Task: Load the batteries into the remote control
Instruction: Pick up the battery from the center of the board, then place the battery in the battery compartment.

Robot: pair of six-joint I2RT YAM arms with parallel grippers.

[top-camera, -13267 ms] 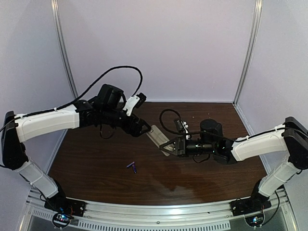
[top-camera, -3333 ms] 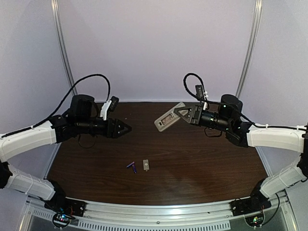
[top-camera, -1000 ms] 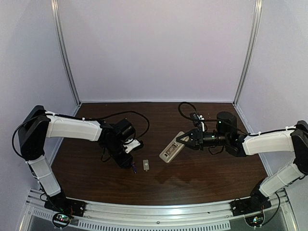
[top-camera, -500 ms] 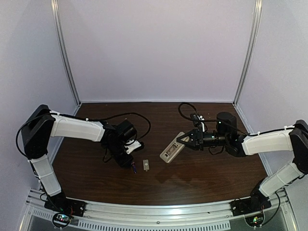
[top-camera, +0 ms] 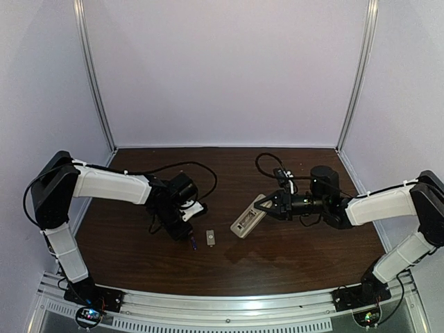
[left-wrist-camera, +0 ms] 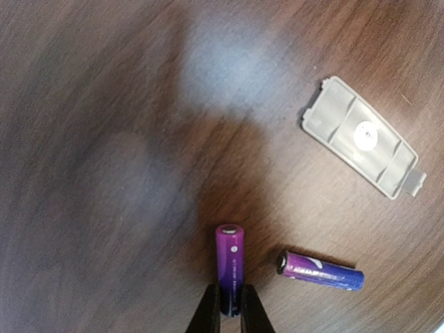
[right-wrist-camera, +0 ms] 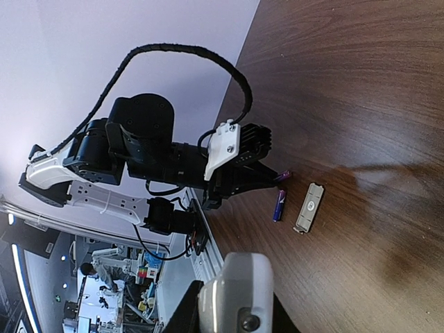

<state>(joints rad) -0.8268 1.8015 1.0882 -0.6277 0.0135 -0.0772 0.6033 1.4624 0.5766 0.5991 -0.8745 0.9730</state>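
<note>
Two purple-blue batteries lie on the dark wooden table. My left gripper (left-wrist-camera: 230, 311) reaches down over them, its fingers shut on the near end of one battery (left-wrist-camera: 230, 263), which points away from me. The other battery (left-wrist-camera: 320, 270) lies loose just to its right. In the top view the left gripper (top-camera: 187, 234) is left of centre. My right gripper (top-camera: 268, 205) is shut on the white remote control (top-camera: 248, 217), holding it tilted above the table's middle. The right wrist view shows the remote's end (right-wrist-camera: 234, 288) between the right gripper's jaws (right-wrist-camera: 232, 316).
A flat grey cover piece (left-wrist-camera: 362, 137) lies on the table right of the batteries, also seen from above as the cover piece (top-camera: 210, 238). Purple walls with metal posts (top-camera: 95, 83) enclose the back and sides. A metal rail (top-camera: 229, 305) runs along the near edge.
The left gripper's jaws have closed onto one battery after that arm came down to the table. The right arm with the remote has shifted only slightly.
</note>
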